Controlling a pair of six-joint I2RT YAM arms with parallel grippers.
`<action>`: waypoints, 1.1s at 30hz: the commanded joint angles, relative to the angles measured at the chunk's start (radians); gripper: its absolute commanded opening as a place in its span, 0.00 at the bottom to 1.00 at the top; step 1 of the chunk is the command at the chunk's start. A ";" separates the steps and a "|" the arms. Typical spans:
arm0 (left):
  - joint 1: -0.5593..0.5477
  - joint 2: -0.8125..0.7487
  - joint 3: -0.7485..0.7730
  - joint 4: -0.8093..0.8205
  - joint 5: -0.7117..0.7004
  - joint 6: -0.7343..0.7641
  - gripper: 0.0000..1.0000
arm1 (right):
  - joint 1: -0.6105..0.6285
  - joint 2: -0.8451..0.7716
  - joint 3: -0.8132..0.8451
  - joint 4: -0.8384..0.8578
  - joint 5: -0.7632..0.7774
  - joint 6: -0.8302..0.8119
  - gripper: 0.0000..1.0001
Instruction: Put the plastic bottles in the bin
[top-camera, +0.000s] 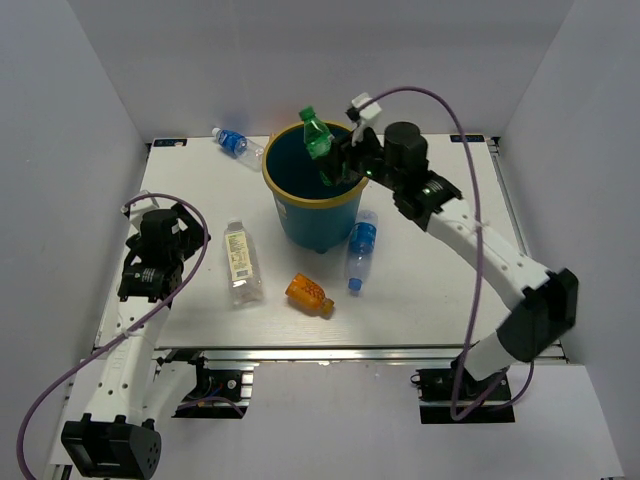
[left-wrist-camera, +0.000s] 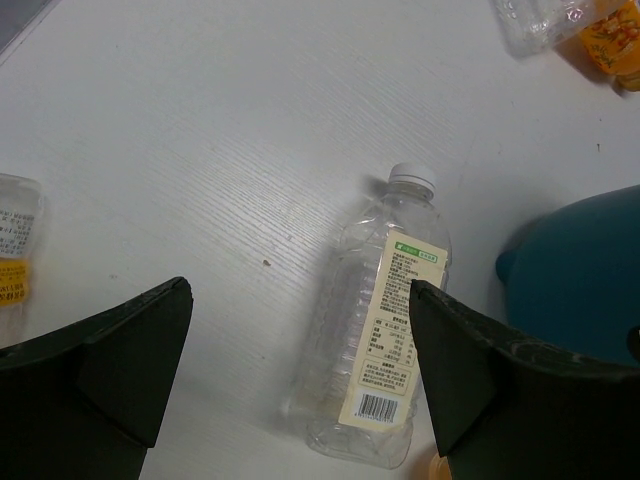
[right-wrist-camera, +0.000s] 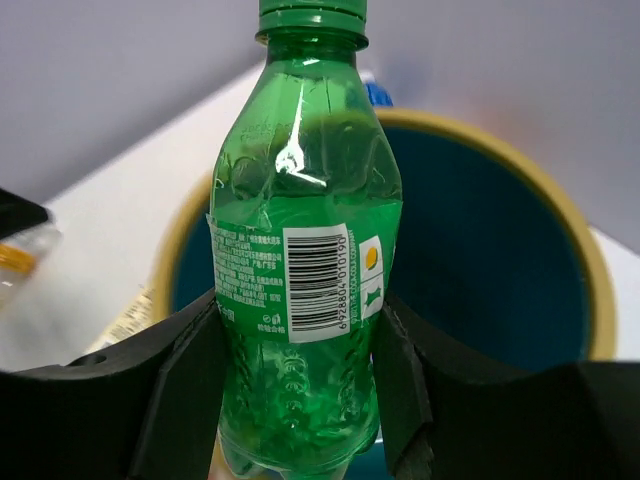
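Right pincer (right-wrist-camera: 300, 340) clamps the green bottle (right-wrist-camera: 300, 180) above the bin (right-wrist-camera: 590, 290); left pincer (left-wrist-camera: 298, 292) gapes wide left of the pale-label bottle (left-wrist-camera: 385, 330).

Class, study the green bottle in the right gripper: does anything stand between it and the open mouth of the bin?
Nothing visible does. The right gripper holds the green bottle over the bin, whose open mouth has nothing across it.

The left arm (top-camera: 125, 340) is folded near its base. The left gripper (left-wrist-camera: 300, 288) points at a slant, jaws spread wide with nothing between them. The right arm (top-camera: 480, 240) extends far forward and left. The right gripper (right-wrist-camera: 300, 305) clamps the green bottle (right-wrist-camera: 300, 250) at its midsection.
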 joint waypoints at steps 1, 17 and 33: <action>0.009 -0.001 -0.008 0.001 0.026 0.017 0.98 | 0.008 0.105 0.125 -0.083 0.002 -0.056 0.42; 0.024 0.018 -0.008 0.003 0.047 0.024 0.98 | 0.047 0.222 0.178 -0.077 0.057 -0.061 0.57; 0.042 0.023 -0.009 0.012 0.095 0.049 0.98 | 0.045 0.196 0.248 -0.103 0.160 -0.102 0.80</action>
